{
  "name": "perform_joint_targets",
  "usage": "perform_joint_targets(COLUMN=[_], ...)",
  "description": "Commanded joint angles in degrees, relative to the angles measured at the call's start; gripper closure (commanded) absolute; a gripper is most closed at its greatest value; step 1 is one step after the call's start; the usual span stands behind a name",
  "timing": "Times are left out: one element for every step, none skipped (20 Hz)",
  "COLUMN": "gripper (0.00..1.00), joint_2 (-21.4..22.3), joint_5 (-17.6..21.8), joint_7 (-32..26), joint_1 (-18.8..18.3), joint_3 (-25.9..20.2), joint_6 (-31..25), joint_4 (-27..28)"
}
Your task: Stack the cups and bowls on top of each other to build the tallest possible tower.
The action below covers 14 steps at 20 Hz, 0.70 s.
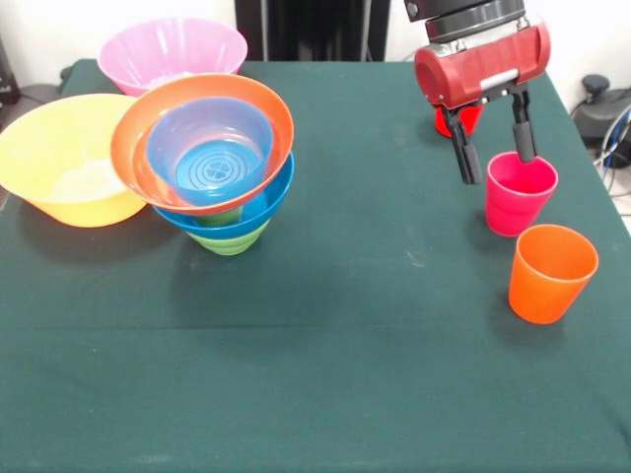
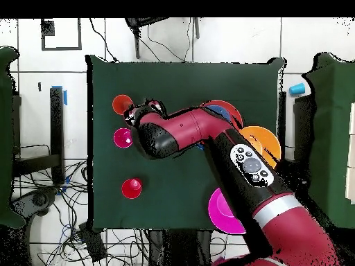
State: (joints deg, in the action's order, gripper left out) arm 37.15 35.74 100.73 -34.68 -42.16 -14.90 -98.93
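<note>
The tower stands at the left: a small green bowl (image 1: pixel 229 239) at the base, a wide blue bowl (image 1: pixel 268 209) on it, then a tilted orange-red bowl (image 1: pixel 133 148) holding a small translucent blue bowl (image 1: pixel 210 150). My gripper (image 1: pixel 498 166) is open and empty, hanging high above the table, just left of the orange cup. The orange cup (image 1: pixel 552 274) stands in front of the magenta cup, and a red cup (image 1: pixel 458 121) is partly hidden behind the gripper. In the overhead view I see the orange cup (image 2: pixel 122 104), magenta cup (image 2: pixel 123 137) and red cup (image 2: pixel 132 188).
A big yellow-orange bowl (image 1: pixel 59 163) sits left of the tower and a big pink bowl (image 1: pixel 173 54) behind it. The pink bowl (image 2: pixel 223 211) also shows from above, partly under the arm (image 2: pixel 180 131). The table's right edge (image 1: pixel 603 187) runs close to the cups.
</note>
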Motion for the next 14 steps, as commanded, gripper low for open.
perform_joint_targets(gripper=[0.00,0.00,0.00,0.00,0.00,0.00,0.00,0.00,0.00,0.00,0.00,0.00,0.00,0.00], joint_2=[-3.42,-3.94,-4.23,-4.58,-4.58,-4.84,-4.72,-4.74,-4.59,-4.44,-4.45,-4.35,-4.41,-4.53], joint_5=[0.92,0.98,1.04,1.10,1.06,1.09,1.03,1.00,0.89,0.77,0.76,0.62,0.60,0.63], joint_7=[5.67,5.44,5.36,5.05,4.92,4.57,4.43,4.29,4.16,4.03,4.02,3.95,3.95,3.88], joint_1=[2.16,2.18,2.26,2.35,2.33,2.33,2.24,2.22,2.18,2.14,2.17,2.25,2.31,2.47], joint_3=[4.82,4.83,4.91,5.00,5.00,5.01,4.92,4.93,4.85,4.78,4.81,4.78,4.82,5.00], joint_6=[2.39,2.34,2.40,1.96,1.76,1.31,1.12,0.90,0.58,0.26,0.19,-0.11,-0.18,-0.43], joint_4=[0.20,0.36,0.46,0.66,0.65,0.84,0.78,0.87,0.84,0.82,0.86,1.00,1.09,1.21])
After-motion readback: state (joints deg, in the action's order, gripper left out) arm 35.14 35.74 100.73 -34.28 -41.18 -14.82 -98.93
